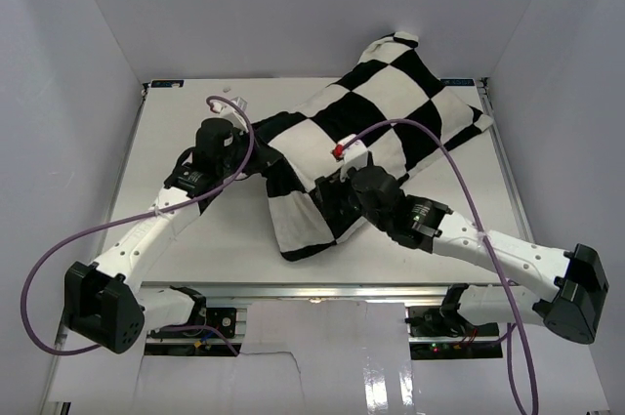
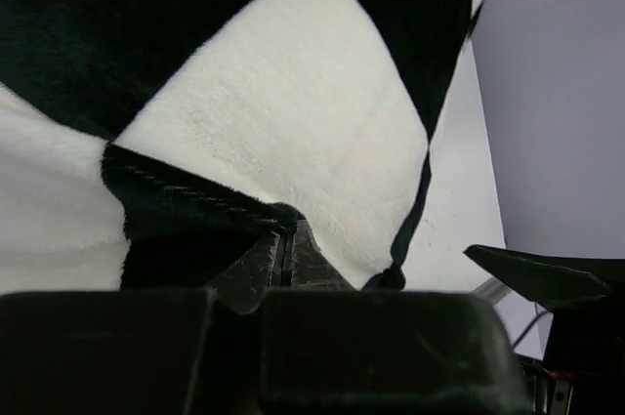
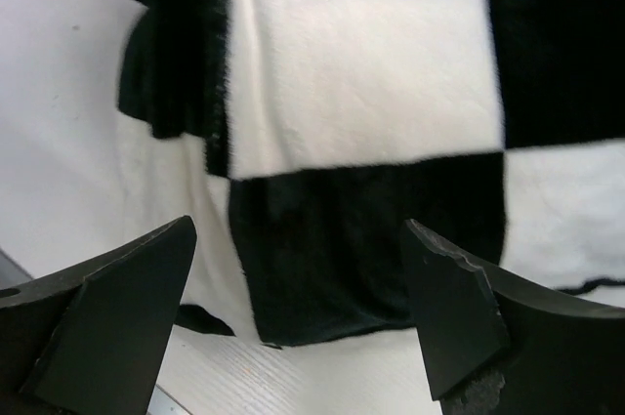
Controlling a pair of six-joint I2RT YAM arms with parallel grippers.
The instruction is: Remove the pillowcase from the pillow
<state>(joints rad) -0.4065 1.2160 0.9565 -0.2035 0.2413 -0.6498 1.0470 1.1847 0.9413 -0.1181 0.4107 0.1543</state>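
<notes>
The left gripper (image 2: 283, 251) had its fingers pressed together on a black hemmed fold at the left edge of the black-and-white checked plush pillowcase (image 1: 376, 112), seemingly to anchor the cover's open edge. The right gripper (image 3: 303, 308) hung with fingers spread wide above the pillowcase's near end, probably placed to take a second hold there. The plump pillow lay hidden inside that pillowcase, which stretched slantwise across the white table (image 1: 234, 239), so the stripping looked barely begun.
</notes>
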